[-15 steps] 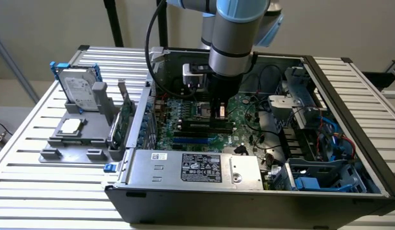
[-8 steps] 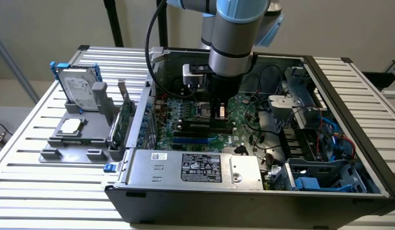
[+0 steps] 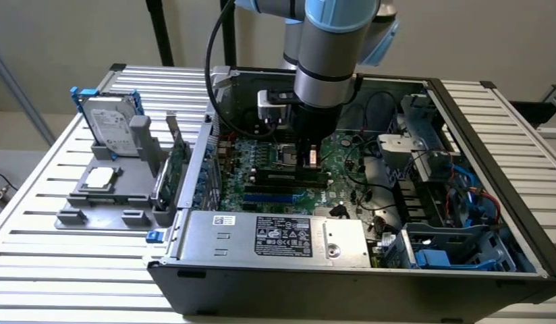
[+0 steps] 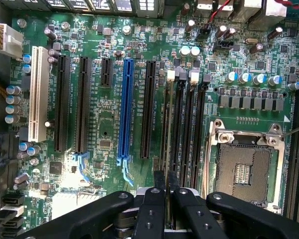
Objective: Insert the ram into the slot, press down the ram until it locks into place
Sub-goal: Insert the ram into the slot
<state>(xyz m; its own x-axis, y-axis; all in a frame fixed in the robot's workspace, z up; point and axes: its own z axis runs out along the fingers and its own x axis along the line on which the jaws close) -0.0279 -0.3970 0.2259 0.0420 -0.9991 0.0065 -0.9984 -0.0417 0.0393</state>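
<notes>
While the gripper point(image 4: 166, 181) hung low over the motherboard point(image 4: 109, 129), its fingers point(image 4: 158, 181) pinched the ram point(image 4: 165, 129) by its top edge, standing lengthwise in the slot point(image 4: 170, 94), likely to keep it square between the clips

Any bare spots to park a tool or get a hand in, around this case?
Free: slatted table on the near side of the gray fixture, and its slats to the exterior view's right of the case. Crowded: inside the case, where the gripper holds the ram over the slots, cables beside.
</notes>
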